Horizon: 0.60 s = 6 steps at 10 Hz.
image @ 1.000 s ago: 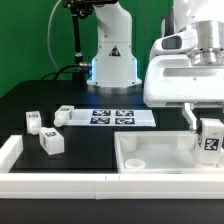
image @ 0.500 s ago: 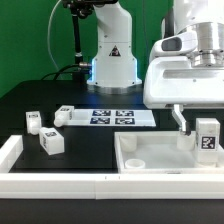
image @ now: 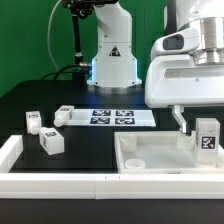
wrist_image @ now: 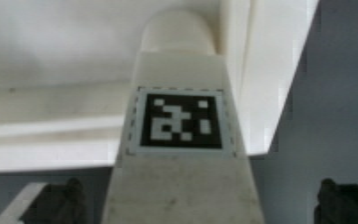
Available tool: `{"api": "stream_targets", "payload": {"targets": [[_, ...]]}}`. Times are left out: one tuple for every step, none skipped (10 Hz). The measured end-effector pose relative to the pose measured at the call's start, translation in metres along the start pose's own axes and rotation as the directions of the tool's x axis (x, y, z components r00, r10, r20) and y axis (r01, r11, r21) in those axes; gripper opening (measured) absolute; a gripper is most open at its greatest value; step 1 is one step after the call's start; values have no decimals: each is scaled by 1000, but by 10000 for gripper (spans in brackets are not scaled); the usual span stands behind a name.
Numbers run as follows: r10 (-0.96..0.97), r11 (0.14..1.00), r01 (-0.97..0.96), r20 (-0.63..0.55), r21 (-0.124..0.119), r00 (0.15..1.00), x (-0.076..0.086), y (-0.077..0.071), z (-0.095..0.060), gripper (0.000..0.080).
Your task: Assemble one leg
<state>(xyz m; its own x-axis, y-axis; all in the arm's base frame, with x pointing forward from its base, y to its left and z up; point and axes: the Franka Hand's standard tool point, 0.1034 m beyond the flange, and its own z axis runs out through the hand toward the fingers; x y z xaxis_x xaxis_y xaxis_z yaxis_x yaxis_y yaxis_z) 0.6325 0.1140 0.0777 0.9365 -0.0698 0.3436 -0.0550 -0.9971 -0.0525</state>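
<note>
A white leg with a black-and-white tag stands upright in the large white tray-like part, at its corner on the exterior view's right. My gripper hangs over it, open, one dark finger clear of the leg's side. In the wrist view the leg fills the middle, and my gripper straddles it with a gap on each side; both fingertips stay apart from it. Three more legs lie on the black table.
The marker board lies on the table in front of the robot base. A low white wall runs along the front edge, with a raised end at the exterior view's left.
The jaws have opened: the visible finger moved away from the leg. The leg, tilted a second ago, now stands straight in the tray's corner.
</note>
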Motion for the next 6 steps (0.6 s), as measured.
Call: {"api": "stream_targets", "payload": {"targets": [[25,1000,-25,54,7,998,2,2,0,649],[44,999,-45,145,9,988,-4,0,1,649],[62,998,-64,230,1,971,-9,-1,1,649],[72,997,-73,296,-7,953,-9,0,-2,649],[71,997,-72,285,-8,956,-5,2,-1,649],[68,998,-68,287,-10,956,-7,2,-1,525]]}}
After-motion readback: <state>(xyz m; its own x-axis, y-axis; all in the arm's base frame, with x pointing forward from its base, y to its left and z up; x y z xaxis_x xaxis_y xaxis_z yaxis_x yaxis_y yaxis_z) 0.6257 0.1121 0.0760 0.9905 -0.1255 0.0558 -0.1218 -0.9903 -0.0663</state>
